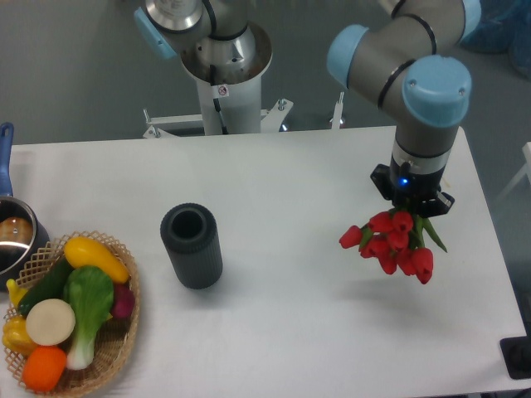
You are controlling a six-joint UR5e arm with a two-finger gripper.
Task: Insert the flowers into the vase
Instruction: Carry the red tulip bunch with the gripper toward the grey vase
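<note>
Gripper [412, 205] is over at the right side of the table, pointing straight down from the arm [415, 83], and it's got the flowers [392, 240] clamped by the stems, so it's closed around the bunch. You can't actually see the fingers themselves since the wrist block hides them, but the tulips hang right out from under it, red buds fanned toward the camera and a couple of green leaves sticking out to the right. The bunch looks lifted off the white table [290, 174], with a soft shadow below it on the surface. The vase [192, 245] is well apart from all that, standing upright left of centre, dark ribbed cylinder with its round mouth open and nothing in it. Further left, at the bottom corner, sits a wicker basket [124, 332] loaded with toy vegetables [70, 311] in yellow, green, white and orange. Just above that at the left edge is a steel pot [15, 240] with a blue handle, partly cut off by the frame.
</note>
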